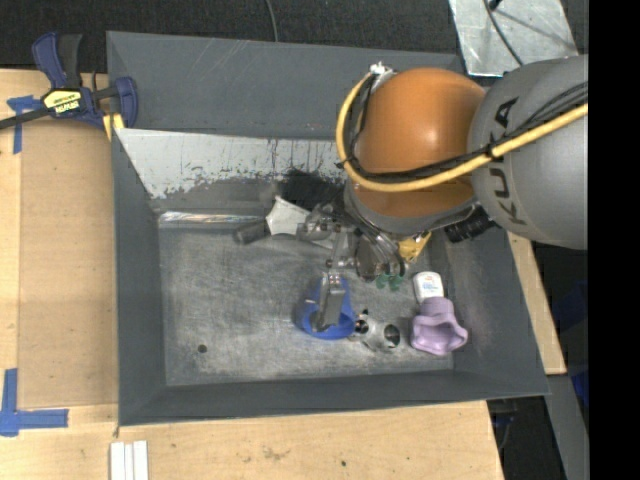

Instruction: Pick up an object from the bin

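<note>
Orange cover (pixel 420 138) on top. End effector (pixel 333 306) down at blue round thing (pixel 316 326), left of purple lump (pixel 438 330); grip can't tell. Likely grab step. Next: squeeze, lift.

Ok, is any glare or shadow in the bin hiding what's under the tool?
Camera view: the bright glare is on the back wall of the bin, well clear of the tool. There is a soft highlight on the orange cover. The blue plastic piece beneath the tool is evenly lit, with no hard shadow.
</note>
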Controlling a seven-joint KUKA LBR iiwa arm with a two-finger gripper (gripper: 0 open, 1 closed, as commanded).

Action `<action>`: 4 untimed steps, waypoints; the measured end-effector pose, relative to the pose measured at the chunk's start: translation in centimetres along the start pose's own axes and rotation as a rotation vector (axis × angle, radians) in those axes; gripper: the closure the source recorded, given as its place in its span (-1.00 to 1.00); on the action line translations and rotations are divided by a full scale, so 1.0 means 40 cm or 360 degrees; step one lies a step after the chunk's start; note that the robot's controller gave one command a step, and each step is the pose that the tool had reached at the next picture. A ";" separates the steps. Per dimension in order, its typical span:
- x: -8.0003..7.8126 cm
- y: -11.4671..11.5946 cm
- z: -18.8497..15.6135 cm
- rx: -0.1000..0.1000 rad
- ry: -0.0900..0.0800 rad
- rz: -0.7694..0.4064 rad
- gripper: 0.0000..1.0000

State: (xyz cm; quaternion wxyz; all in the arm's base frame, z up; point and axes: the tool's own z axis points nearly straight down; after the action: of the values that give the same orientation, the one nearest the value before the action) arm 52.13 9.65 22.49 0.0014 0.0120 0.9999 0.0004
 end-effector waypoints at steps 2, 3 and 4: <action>0.016 -0.078 0.116 -0.0002 -0.0012 -0.0026 -1.00; 0.035 -0.130 0.184 0.0003 0.0012 -0.0086 -1.00; -0.003 -0.067 0.377 -0.0002 -0.0022 -0.0489 1.00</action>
State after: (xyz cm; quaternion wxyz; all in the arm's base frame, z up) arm 52.24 6.97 7.41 0.0084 -0.1412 0.9900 0.0008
